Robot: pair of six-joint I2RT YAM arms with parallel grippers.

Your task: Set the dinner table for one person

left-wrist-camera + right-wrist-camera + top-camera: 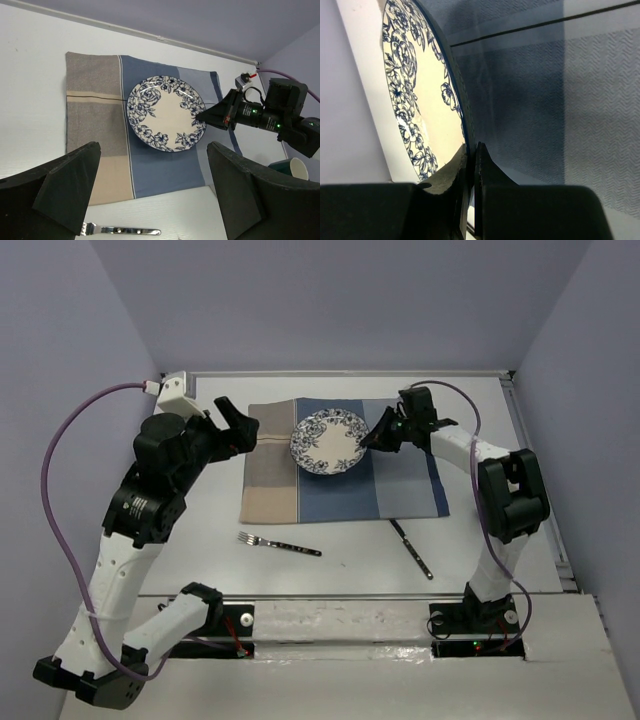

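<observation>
On the table we count one plate, one fork, one knife; right fingers clamp plate rim, seemingly tilted; left fingers spread, hovering.

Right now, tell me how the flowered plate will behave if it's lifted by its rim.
The plate looks glazed and rigid, so it should not flex but may slip. The right fingers pinch only its thin rim, so it will probably pivot. Likely ceramic, breakable if dropped.
</observation>
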